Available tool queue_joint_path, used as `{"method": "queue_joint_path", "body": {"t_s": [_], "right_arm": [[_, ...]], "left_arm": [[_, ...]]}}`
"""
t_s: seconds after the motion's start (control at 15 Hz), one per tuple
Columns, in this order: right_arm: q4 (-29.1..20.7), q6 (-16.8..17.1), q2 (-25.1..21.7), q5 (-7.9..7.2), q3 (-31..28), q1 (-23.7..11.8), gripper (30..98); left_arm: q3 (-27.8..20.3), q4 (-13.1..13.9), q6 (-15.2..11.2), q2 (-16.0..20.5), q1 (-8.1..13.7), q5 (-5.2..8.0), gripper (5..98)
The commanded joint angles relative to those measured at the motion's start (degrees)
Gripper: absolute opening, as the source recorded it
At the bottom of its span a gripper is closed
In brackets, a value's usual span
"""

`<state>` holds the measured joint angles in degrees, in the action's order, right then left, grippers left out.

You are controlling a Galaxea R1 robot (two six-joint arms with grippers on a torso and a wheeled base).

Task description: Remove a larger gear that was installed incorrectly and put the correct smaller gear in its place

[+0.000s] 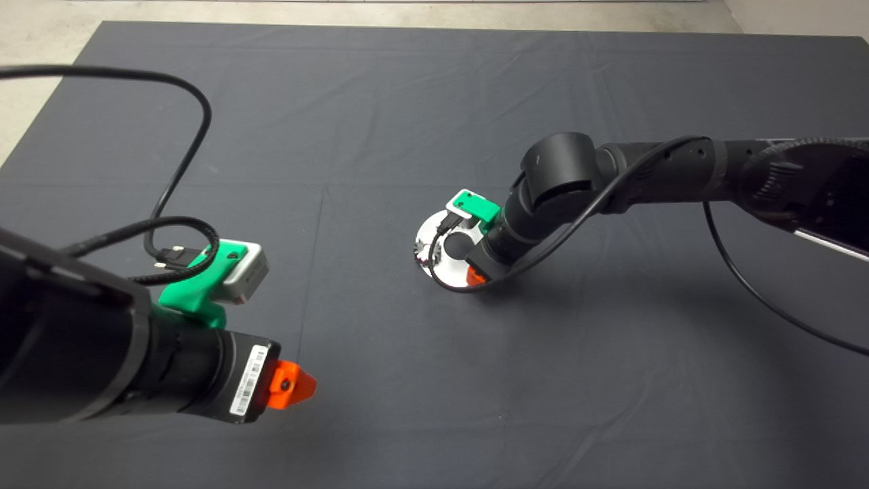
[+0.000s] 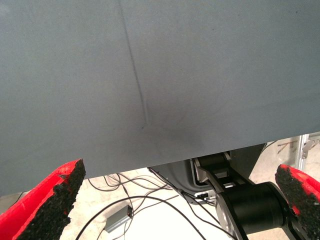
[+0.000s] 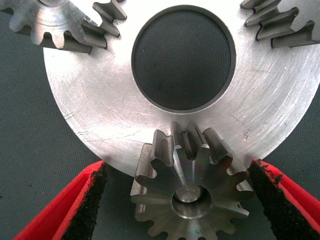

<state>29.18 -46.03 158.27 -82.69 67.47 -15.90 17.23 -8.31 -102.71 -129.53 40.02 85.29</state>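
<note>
A shiny steel ring plate (image 3: 100,100) with a round centre hole lies on the dark mat; it also shows in the head view (image 1: 426,239). The larger gear (image 3: 192,195), a spur gear seated on a centre pin, sits at the plate's rim. My right gripper (image 3: 177,169) is open, with one finger on each side of this gear. Its right pad (image 3: 262,192) is close to the teeth, and a gap shows at the left pad (image 3: 92,200). In the head view the right gripper (image 1: 473,273) hangs over the plate. Two more spur gears (image 3: 60,25) (image 3: 282,22) are cut off by the view's edge. My left gripper (image 1: 292,386) is open and empty.
The left gripper (image 2: 180,170) hovers over the mat's near edge; beyond it are floor cables, a small grey box (image 2: 117,217) and the robot's black base (image 2: 255,205). A black cable (image 1: 183,136) loops over the mat's left side.
</note>
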Motion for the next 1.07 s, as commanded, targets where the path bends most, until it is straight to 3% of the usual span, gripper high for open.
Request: {"method": "queue_joint_path", "body": {"t_s": [0.0, 0.33, 0.47, 0.6, 1.0], "right_arm": [[1.67, 0.24, 0.11, -0.28, 0.01, -1.25, 75.2], [1.58, 0.33, 0.16, -0.28, 0.27, -1.07, 70.7], [1.58, 0.33, 0.07, -0.37, 0.27, -1.07, 65.3], [1.58, 0.33, 0.07, -0.37, 0.27, -1.07, 65.0], [1.58, 0.33, -0.02, -0.35, 0.27, -0.98, 55.4]], "left_arm": [[-1.07, 1.02, 0.14, 0.01, 0.85, 0.14, 97.7], [-1.07, 1.02, 0.14, 0.01, 0.85, 0.14, 97.7], [-1.07, 1.02, 0.14, 0.01, 0.85, 0.12, 97.7], [-1.07, 1.02, 0.14, 0.01, 0.85, 0.14, 97.7], [-1.22, 1.02, 0.14, 0.01, 0.85, 0.14, 97.7]]}}
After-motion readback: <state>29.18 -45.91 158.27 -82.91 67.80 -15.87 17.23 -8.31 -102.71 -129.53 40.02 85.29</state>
